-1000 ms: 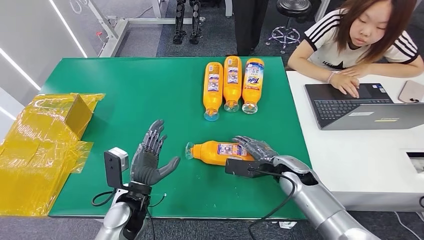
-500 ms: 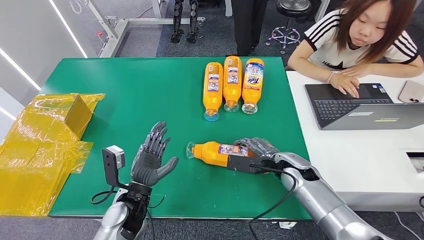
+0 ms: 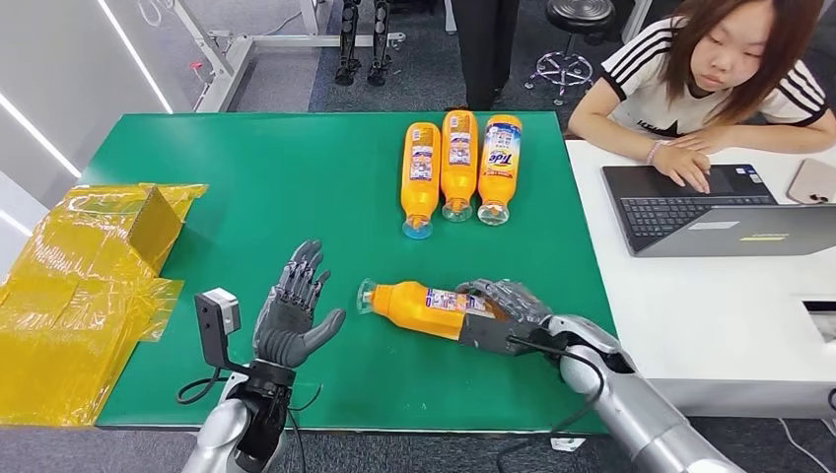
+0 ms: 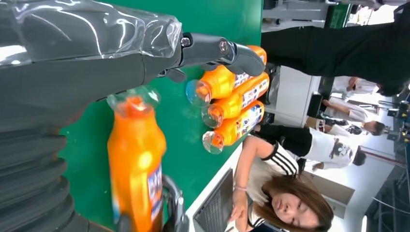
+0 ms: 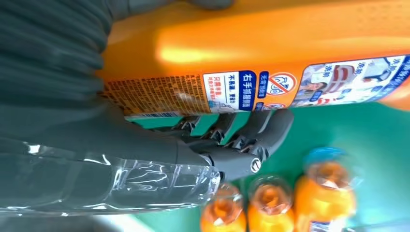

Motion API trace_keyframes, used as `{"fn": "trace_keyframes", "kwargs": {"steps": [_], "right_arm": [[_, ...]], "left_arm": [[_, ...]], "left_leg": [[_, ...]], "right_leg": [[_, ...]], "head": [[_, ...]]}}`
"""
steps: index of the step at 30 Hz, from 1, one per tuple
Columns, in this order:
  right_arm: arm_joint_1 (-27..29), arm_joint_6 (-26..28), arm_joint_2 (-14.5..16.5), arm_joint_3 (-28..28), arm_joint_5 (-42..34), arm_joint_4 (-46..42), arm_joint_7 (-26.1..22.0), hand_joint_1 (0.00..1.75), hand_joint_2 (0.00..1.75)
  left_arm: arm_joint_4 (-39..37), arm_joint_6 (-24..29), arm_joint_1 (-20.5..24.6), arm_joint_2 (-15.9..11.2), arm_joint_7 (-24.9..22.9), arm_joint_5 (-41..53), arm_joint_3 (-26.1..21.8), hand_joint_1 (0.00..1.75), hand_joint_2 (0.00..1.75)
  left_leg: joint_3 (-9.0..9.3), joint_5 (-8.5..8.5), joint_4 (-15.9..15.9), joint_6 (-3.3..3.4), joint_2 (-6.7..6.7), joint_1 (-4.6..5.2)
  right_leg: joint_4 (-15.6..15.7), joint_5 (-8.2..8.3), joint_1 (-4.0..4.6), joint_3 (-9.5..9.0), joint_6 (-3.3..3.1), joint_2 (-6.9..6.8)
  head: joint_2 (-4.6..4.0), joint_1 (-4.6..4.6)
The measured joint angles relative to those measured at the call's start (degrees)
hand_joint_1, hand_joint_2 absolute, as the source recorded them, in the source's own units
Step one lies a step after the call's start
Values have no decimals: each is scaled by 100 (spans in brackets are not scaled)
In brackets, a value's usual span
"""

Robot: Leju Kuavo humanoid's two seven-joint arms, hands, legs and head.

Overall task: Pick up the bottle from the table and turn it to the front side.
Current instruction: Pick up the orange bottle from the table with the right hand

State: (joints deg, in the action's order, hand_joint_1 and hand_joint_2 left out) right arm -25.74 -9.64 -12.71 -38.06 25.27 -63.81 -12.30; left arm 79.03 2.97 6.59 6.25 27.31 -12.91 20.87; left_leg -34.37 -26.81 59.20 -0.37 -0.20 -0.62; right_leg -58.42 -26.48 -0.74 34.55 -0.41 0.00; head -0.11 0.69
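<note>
On the green worktop [image 3: 296, 177] the lying orange bottle [image 3: 419, 304], probably stiff, slick and liquid-heavy, is wrapped at its labelled body by the right robot hand [image 3: 503, 304], the left robot hand [image 3: 291, 315] empty, fingers spread

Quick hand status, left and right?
Left hand: open, holds nothing.
Right hand: grips the orange plastic bottle lying on the green table.

Bottle [image 3: 424, 306] now gripped in right hand [image 3: 503, 307]
</note>
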Motion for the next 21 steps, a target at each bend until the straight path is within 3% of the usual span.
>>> {"fn": "trace_keyframes", "kwargs": {"steps": [11, 21], "right_arm": [[977, 378, 10, 740, -589, -676, -690, 175, 175], [1722, 720, 177, 1354, -609, -1248, -959, 175, 175]], "left_arm": [[5, 120, -129, -56, 206, 167, -118, 0, 175], [40, 128, -89, -119, 309, 445, -270, 0, 175]], "left_leg": [[-4, -5, -1, 3, -4, 1], [-6, -7, -1, 5, -5, 1]], "right_leg": [[1, -7, 0, 2, 3, -6], [1, -7, 0, 4, 3, -6]], "head": [[0, -1], [0, 1]]}}
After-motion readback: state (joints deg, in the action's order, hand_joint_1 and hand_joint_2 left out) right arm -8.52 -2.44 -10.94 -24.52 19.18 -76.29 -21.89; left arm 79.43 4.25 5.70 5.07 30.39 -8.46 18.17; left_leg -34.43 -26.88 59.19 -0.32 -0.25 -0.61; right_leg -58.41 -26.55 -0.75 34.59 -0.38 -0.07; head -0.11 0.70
